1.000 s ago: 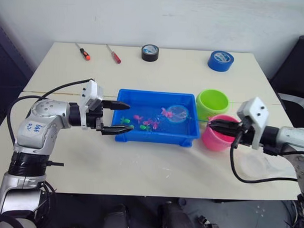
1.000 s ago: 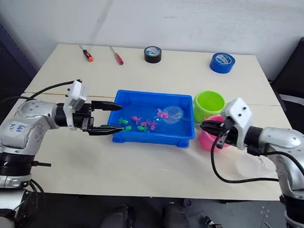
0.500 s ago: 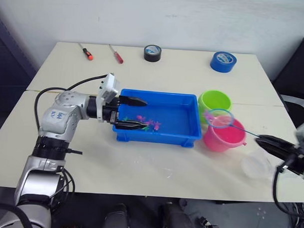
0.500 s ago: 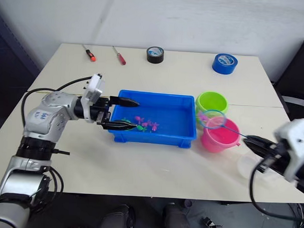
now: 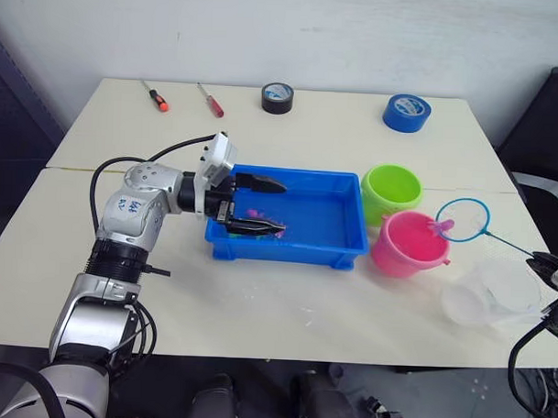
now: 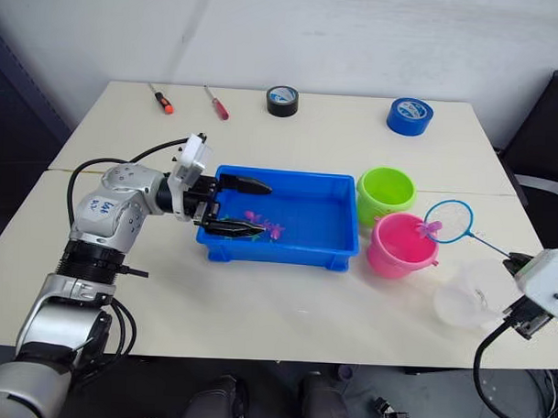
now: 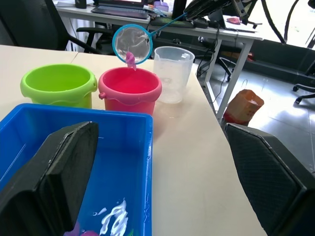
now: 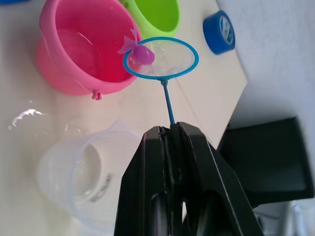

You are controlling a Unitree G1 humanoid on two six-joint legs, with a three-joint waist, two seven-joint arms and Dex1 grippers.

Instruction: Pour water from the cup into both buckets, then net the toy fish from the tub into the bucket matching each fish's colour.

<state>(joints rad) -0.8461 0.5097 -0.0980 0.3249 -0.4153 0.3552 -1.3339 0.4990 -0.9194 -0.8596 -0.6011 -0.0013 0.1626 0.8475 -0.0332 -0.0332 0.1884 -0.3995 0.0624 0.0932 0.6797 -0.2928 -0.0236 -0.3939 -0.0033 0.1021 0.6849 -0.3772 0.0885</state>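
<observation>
My right gripper (image 8: 171,129) is shut on the thin handle of the net (image 8: 160,58). The blue hoop (image 5: 462,220) hangs in the air at the pink bucket's (image 5: 409,243) right rim, and a pink toy fish (image 8: 140,53) sits on its edge nearest that bucket. Just behind the pink bucket stands the green bucket (image 5: 391,190). The clear cup (image 5: 491,294) stands near the table's right edge. My left gripper (image 5: 281,207) is open, with its fingers spread over the left end of the blue tub (image 5: 296,257). Small pink fish (image 6: 274,232) lie in the water there.
At the back of the table lie two red-handled screwdrivers (image 5: 155,98), a black tape roll (image 5: 276,97) and a blue tape roll (image 5: 406,113). A black chair (image 5: 548,127) stands past the table's right edge. The cup is close to that edge.
The net has left the tub and moved right with a pink fish, now up beside the pink bucket. My right arm has drawn back to the right. My left gripper has reached further over the tub.
</observation>
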